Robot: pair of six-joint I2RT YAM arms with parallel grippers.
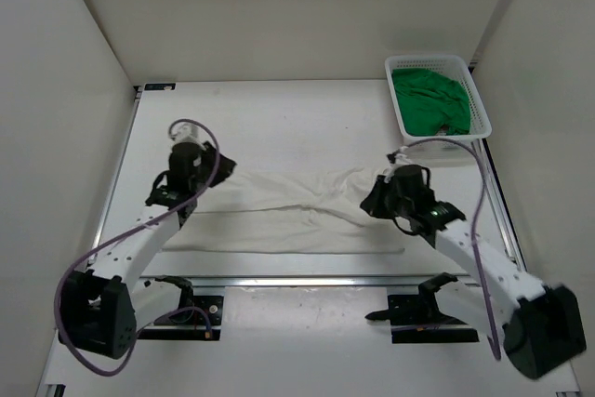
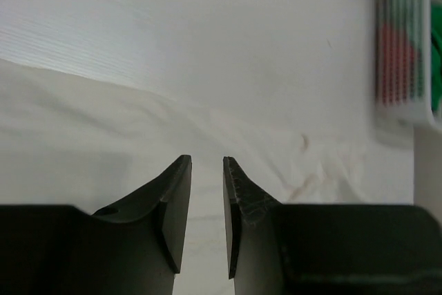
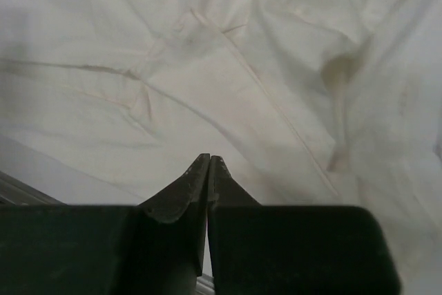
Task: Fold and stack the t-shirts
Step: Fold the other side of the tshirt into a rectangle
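A white t-shirt lies stretched and wrinkled across the middle of the table, its folds filling the right wrist view and the lower half of the left wrist view. My left gripper is at the shirt's left end; its fingers stand a little apart, with only cloth showing below the gap. My right gripper hovers at the shirt's right end, its fingers pressed together with nothing seen between them. A green t-shirt lies bunched in the basket. A red t-shirt shows through the basket's mesh.
The white mesh basket stands at the table's far right corner, close to the right wall. White walls enclose the table on the left, the back and the right. A metal rail runs along the near edge by the arm bases.
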